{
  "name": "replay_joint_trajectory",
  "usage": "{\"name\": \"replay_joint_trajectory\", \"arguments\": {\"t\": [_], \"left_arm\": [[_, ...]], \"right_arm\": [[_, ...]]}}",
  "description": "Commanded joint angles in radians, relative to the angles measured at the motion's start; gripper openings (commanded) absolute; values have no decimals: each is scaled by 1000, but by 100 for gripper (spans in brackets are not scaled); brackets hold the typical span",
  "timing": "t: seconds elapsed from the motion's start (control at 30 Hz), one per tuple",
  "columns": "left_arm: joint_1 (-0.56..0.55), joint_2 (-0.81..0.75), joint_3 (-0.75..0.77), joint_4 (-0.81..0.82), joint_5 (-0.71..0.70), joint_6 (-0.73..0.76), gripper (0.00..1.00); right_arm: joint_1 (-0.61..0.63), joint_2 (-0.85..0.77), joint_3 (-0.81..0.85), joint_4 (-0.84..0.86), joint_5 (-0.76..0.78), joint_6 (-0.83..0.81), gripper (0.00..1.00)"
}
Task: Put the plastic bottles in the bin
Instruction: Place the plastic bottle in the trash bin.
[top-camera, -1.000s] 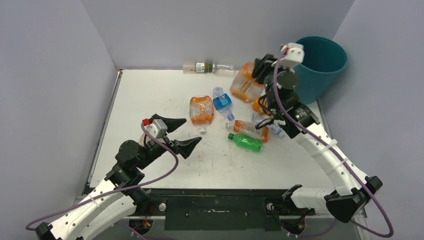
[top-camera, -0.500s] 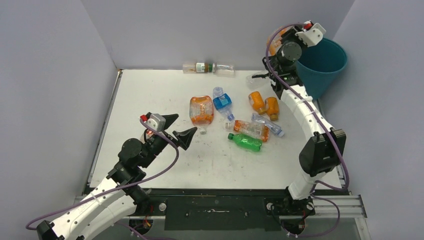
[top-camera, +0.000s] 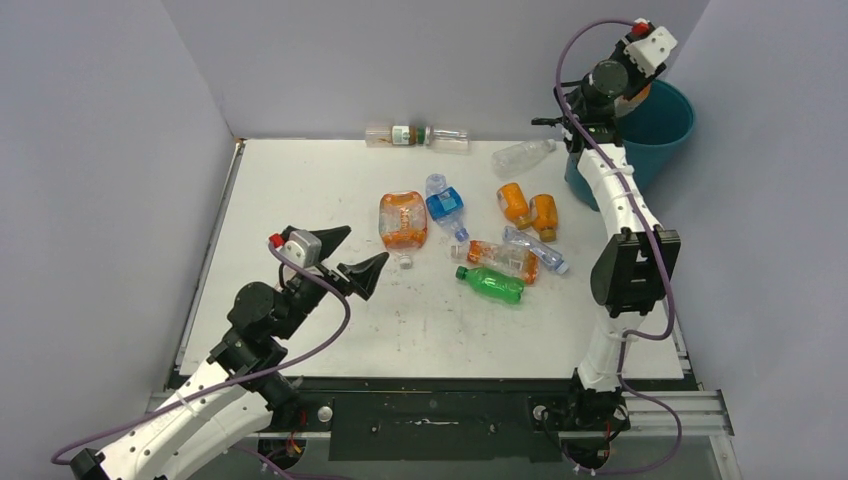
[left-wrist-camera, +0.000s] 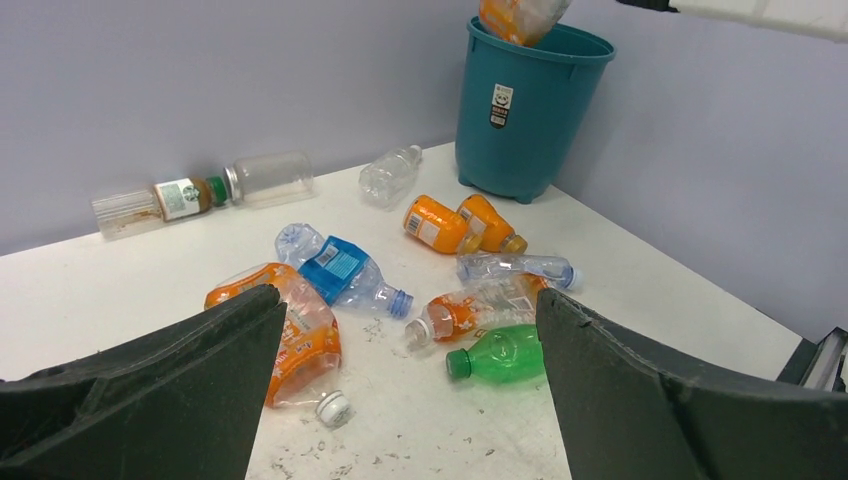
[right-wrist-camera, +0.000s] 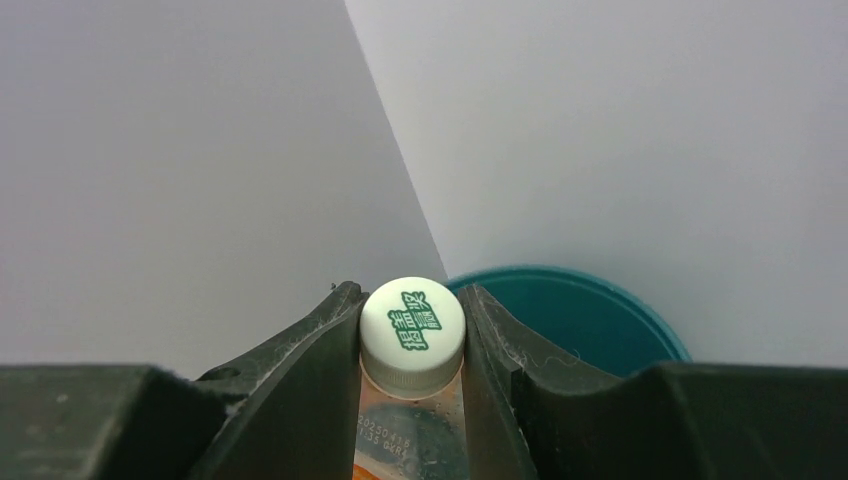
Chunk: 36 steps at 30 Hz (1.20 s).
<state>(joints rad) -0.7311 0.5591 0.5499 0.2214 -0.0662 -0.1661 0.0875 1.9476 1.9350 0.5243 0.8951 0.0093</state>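
My right gripper is shut on the white cap and neck of the orange-labelled jug and holds it hanging over the open teal bin; the jug's body shows above the bin's rim. My left gripper is open and empty above the near left of the table. Several bottles lie mid-table: a flattened orange one, a blue-labelled one, a green one, two small orange ones, and a clear one by the bin.
Two bottles lie against the back wall. Grey walls enclose the white table on three sides. The bin stands in the back right corner of the table. The right arm rises steeply along the table's right side.
The right arm has carried the jug from above the small orange bottles to the back right, over the bin's mouth. The left gripper has drifted slightly left, still open.
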Motion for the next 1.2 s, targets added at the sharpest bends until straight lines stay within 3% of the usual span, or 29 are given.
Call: {"name": "replay_joint_trajectory", "arguments": {"t": [0.0,0.23,0.63,0.9,1.03,1.17], "left_arm": [[3,3,12,31,-11,22,96],[4,53,27,17,34,22,96],[3,59,27,13,45,25,96],[-2,49,25,13,49,26,96],[-3,53,25,13,48,27,96],[-5,62,27,8,41,30,96]], "right_arm": [[12,-5,-47,-39,5,-50,5],[12,-27,-170,-16,-31,-36,5],[-11,-3,-5,-269,-114,86,52],[-3,-63,16,-336,-160,133,68],[47,-166,-71,-352,-199,153,71],[159,-351,-302,-298,-276,153,80]]}}
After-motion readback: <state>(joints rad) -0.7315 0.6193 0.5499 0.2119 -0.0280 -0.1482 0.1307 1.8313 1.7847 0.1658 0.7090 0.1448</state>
